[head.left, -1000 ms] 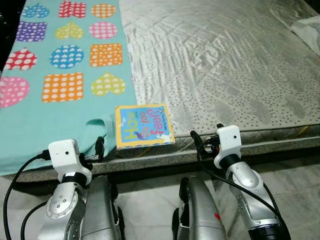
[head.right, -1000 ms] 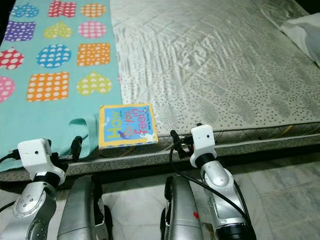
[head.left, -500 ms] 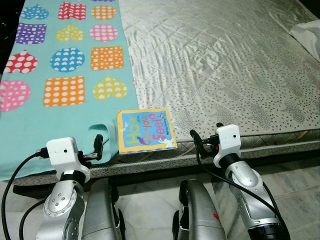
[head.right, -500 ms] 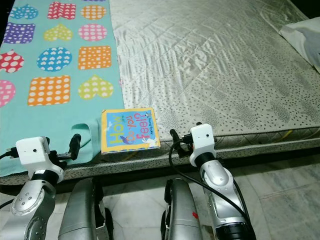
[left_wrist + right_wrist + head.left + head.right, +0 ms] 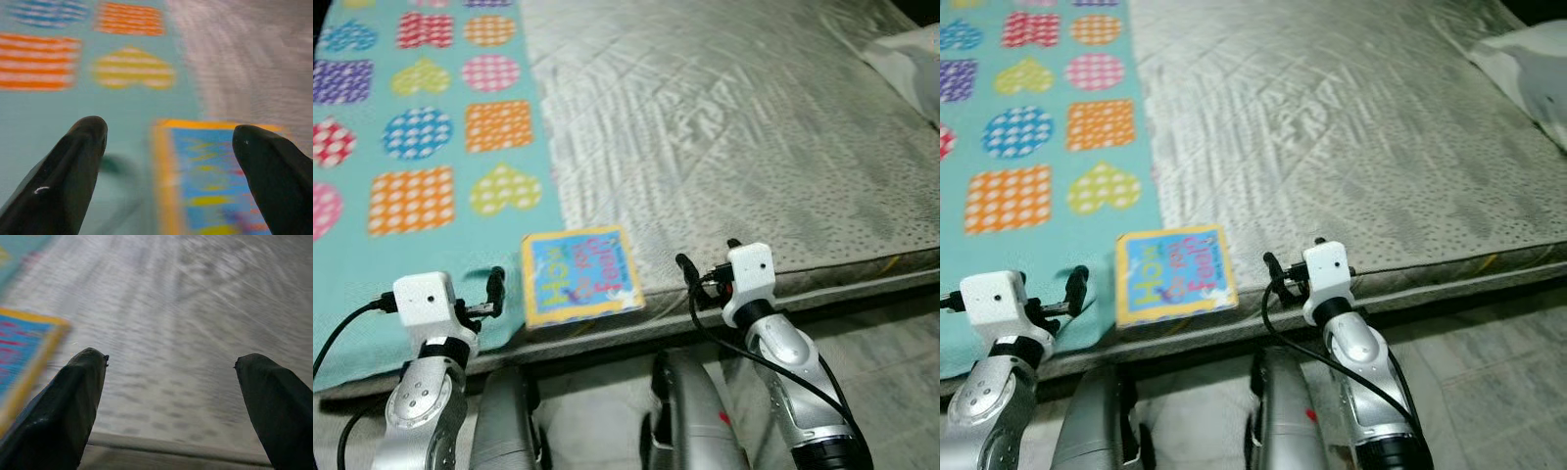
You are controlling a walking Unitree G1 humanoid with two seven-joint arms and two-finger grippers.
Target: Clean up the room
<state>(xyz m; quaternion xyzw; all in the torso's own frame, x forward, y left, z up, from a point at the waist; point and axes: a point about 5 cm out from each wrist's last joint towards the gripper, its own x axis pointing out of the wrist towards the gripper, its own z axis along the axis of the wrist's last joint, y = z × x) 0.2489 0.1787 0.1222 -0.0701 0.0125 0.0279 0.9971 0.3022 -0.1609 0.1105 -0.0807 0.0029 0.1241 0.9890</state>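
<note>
Most of the head view is taken up by a bed whose grey quilted mattress [image 5: 734,127] runs from the upper centre to the right edge, its front border crossing the lower half of the frame. Pale marbled floor [image 5: 886,343] shows below that border at the lower right. Over the left third of the mattress lies a teal blanket [image 5: 372,264] printed with dotted hearts, circles and squares in orange, yellow, pink, blue and purple. A white cloth or pillow [image 5: 1528,64] sits at the upper right corner, partly cut off by the frame.

Lower centre-left, a small picture book [image 5: 580,274] with a yellow border and blue cover lies flat across the blanket's edge, close to the front border of the bed.

Both silver arms reach up from the bottom of the frame towards that border. The left gripper [image 5: 171,166] hovers low over the blanket just left of the book, its two black fingers [image 5: 73,161] spread wide apart and holding nothing. The right gripper [image 5: 178,401] hovers at the mattress edge, right of the book, its fingers [image 5: 68,401] likewise spread wide and empty. Both wrist views are motion-blurred.
</note>
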